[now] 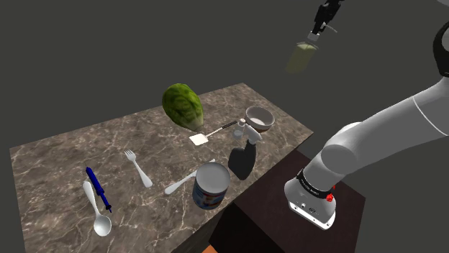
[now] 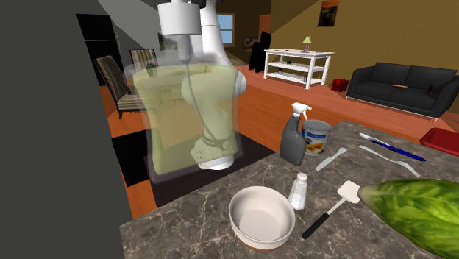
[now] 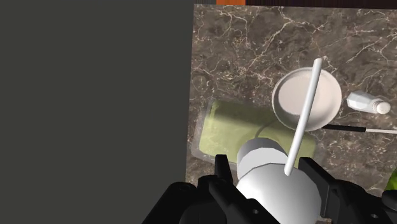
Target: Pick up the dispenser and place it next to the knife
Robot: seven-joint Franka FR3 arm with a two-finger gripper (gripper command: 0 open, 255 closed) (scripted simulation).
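Table (image 1: 57,162): marble-patterned top.
Dispenser (image 1: 303,57): pale green, translucent, high above table, hanging at 6 o'clock under gripper (image 1: 317,29).
Fingers clamped on white pump cap (image 3: 264,159).
Step, by my read: carry.
Next: travel toward 8 o'clock in shoulder view, lower dispenser upright onto table.

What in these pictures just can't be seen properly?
- Second exterior view: the can's left edge is hidden behind the spray bottle.
- Second exterior view: the green vegetable is cut off by the right and bottom edges.
- Wrist view: where the claw touches the dispenser is covered by the dispenser's white pump top.
- Shoulder view: the can's label is too small to read.
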